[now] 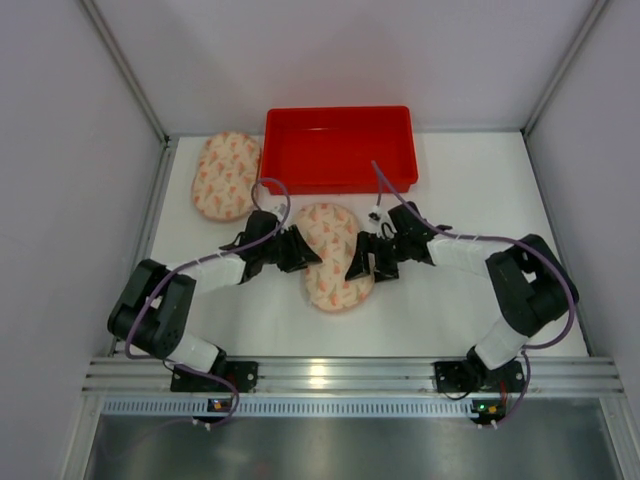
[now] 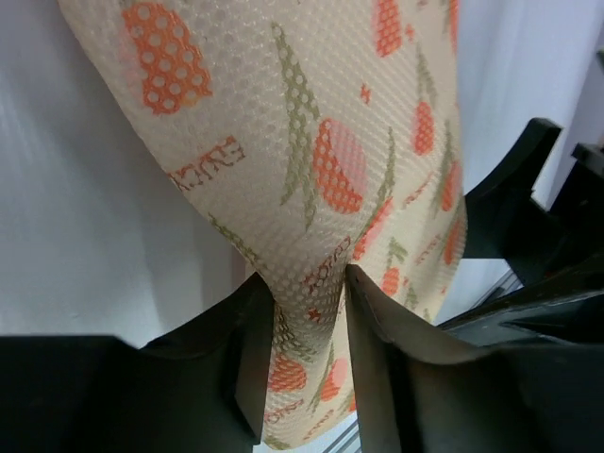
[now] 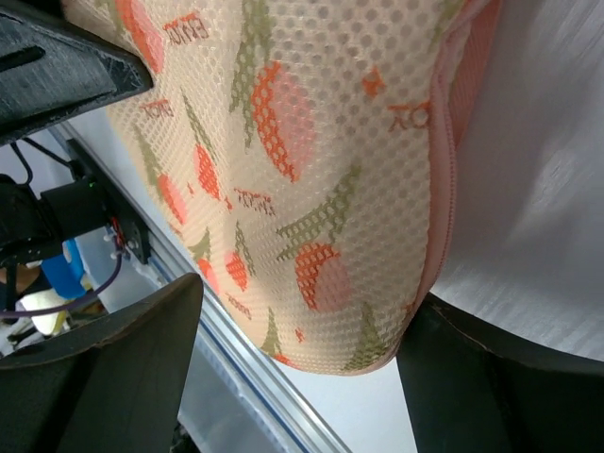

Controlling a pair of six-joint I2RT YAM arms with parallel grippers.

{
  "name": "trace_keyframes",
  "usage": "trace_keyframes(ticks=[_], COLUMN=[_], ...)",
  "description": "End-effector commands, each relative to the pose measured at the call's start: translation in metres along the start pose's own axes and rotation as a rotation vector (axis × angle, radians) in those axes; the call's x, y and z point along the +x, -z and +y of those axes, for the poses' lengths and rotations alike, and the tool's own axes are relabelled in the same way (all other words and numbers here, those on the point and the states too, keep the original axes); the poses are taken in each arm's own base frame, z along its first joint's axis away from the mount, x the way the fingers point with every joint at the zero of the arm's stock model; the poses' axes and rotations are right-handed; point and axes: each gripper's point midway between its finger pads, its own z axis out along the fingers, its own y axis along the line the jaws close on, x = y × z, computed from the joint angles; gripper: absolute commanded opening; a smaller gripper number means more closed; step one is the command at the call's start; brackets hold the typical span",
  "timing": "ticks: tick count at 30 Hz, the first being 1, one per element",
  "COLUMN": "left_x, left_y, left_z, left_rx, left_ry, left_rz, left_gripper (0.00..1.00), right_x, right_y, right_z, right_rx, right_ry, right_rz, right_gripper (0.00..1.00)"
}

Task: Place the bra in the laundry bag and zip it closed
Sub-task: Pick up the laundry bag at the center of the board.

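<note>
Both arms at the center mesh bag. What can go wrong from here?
1. The left gripper pinches just a narrow fold of the laundry bag; it may slip out or clamp both layers together.
2. The right gripper is open astride the zipper edge; the pull isn't visible, so closing may catch only mesh.

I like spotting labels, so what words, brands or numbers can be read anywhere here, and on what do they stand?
"ENJO": orange print on the mesh bag, seen in the right wrist view; the end of the word is unclear.
Other orange lettering on that bag: warped by folds, not readable.
Print on the second bag: too small to read.
Red tray: no text visible.
</note>
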Motion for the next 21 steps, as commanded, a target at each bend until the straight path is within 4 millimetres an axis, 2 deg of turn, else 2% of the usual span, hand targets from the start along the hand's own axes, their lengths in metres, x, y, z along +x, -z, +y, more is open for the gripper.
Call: trace_keyframes(ticks=[1, 2, 3, 4, 6, 7, 8, 11, 13, 14, 16, 17, 19, 20, 21], left_x=[-0.031, -0.032, -0.035, -0.039, -0.046, -0.051, -0.053, -0.062, -0.07, -0.075, -0.085, -0.093, -0.112, -0.121, -0.139], left_y=[0.008, 0.011, 0.015, 0.026, 0.038, 0.051, 0.063, 0.099, 0.118, 0.136, 0.153, 0.166, 0.184, 0.197, 0.204], left_z=[-0.039, -0.041, -0.043, -0.041, -0.046, -0.055, -0.06, -0.085, -0.096, -0.11, -0.117, -0.126, -0.128, -0.136, -0.13], left_rx=[0.093, 0.085, 0.079, 0.028, -0.008, -0.012, -0.016, 0.008, 0.021, 0.033, 0.028, 0.023, -0.006, -0.003, -0.03], left_ry=[-0.131, -0.158, -0.19, -0.25, -0.333, -0.439, -0.488, -0.674, -0.76, -0.792, -0.829, -0.844, -0.869, -0.881, -0.867], left_rz=[-0.06, -0.057, -0.059, -0.052, -0.054, -0.035, -0.031, -0.042, -0.077, -0.117, -0.159, -0.192, -0.243, -0.267, -0.293], left_gripper=[0.33, 0.26, 0.07, 0.0, 0.0, 0.0, 0.0, 0.0, 0.0, 0.0, 0.0, 0.0, 0.0, 0.0, 0.0], right_x=[-0.031, -0.038, -0.039, -0.048, -0.059, -0.068, -0.076, -0.084, -0.083, -0.084, -0.084, -0.083, -0.084, -0.084, -0.084], right_y=[0.012, 0.019, 0.024, 0.033, 0.051, 0.063, 0.073, 0.097, 0.105, 0.109, 0.114, 0.117, 0.121, 0.123, 0.124], right_z=[0.008, 0.009, 0.004, -0.002, -0.003, -0.011, -0.009, -0.019, -0.026, -0.027, -0.027, -0.024, -0.02, -0.019, -0.017], right_rx=[0.006, 0.01, 0.031, 0.041, 0.049, 0.062, 0.061, 0.083, 0.103, 0.111, 0.116, 0.114, 0.114, 0.114, 0.111], right_ry=[0.096, 0.108, 0.1, 0.102, 0.103, 0.1, 0.106, 0.095, 0.088, 0.093, 0.11, 0.121, 0.132, 0.138, 0.15], right_rz=[-0.085, -0.109, -0.111, -0.141, -0.179, -0.212, -0.235, -0.265, -0.271, -0.283, -0.296, -0.31, -0.326, -0.329, -0.333], right_gripper=[0.79, 0.79, 0.8, 0.81, 0.82, 0.83, 0.83, 0.85, 0.87, 0.9, 0.97, 0.99, 0.99, 0.99, 0.99])
